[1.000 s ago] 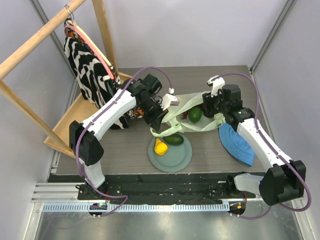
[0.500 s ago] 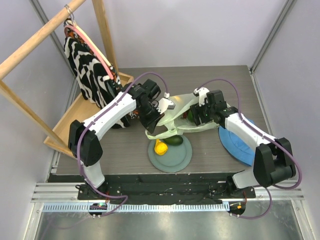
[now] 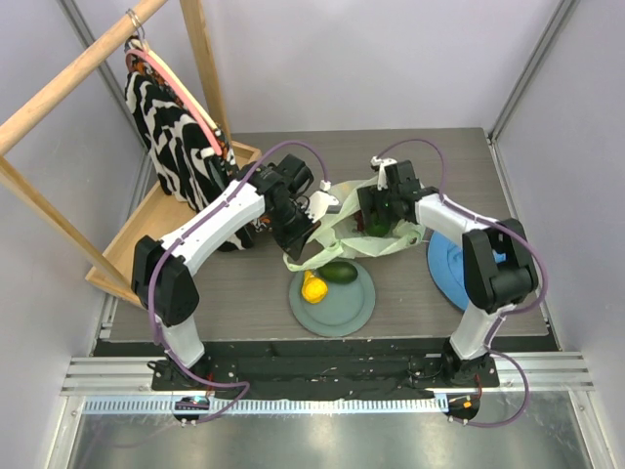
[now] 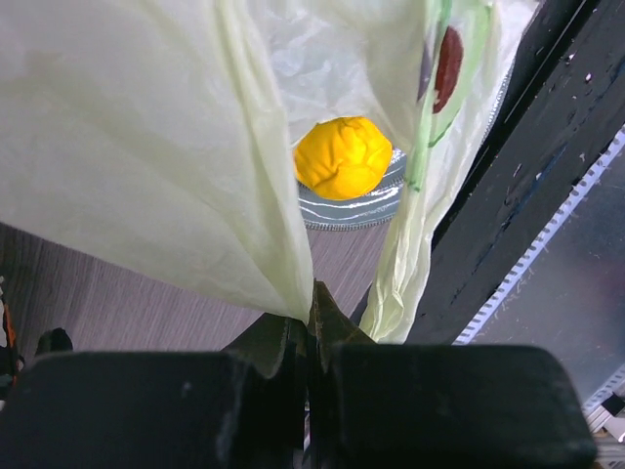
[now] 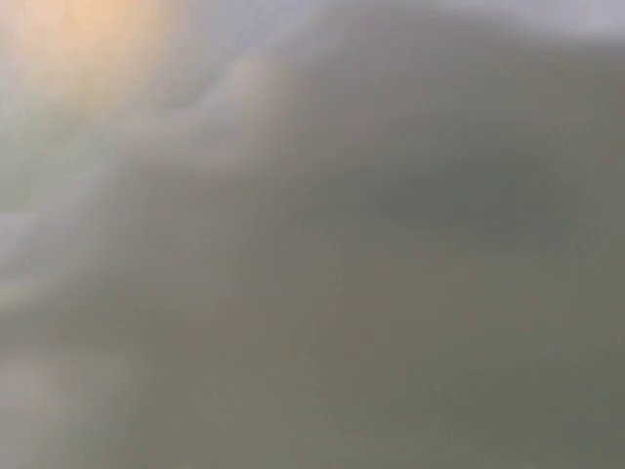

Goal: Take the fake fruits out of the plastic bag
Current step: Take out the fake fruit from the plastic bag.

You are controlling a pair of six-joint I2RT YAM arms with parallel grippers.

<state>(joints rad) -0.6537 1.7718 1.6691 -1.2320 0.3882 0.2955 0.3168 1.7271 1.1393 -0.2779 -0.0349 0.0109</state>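
- Step in hand, by my judgement: emptying the bag (image 3: 391, 244), partly done. A yellow fruit (image 3: 312, 288) and a long green fruit (image 3: 340, 273) lie touching on the plate (image 3: 350, 311). A round green fruit (image 3: 379, 228) sits inside the bag on the bench (image 3: 225, 283), showing through the film.
- A dark red-purple item, possibly grapes, shows in the bag beside the round green fruit in the top view.
- Left jaws: pressed together, pinching a fold of the bag, plain in the left wrist view. The film hangs from the pinch above the plate's far rim, and below it that view shows the yellow fruit.
- Right jaws: at the bag's mouth, just beside the round green fruit in the top view. They are spread wide. The right wrist view is only a grey-green blur, likely film close against the lens.
- The next move calls for the right jaws to straddle the round green fruit and close on the fruit alone, with no film caught between. The left pinch should hold the mouth raised and open. Then the fruit can be lifted clear and set down on the plate.
- Risks: thin film snagging in the jaws, or the smooth round fruit rolling deeper.
- Writing: none readable. A dark-red and green patch (image 4: 447, 61) shows on the film; I cannot tell whether it is print or something behind. The blue hat (image 3: 451, 269) beside the bag looks plain.
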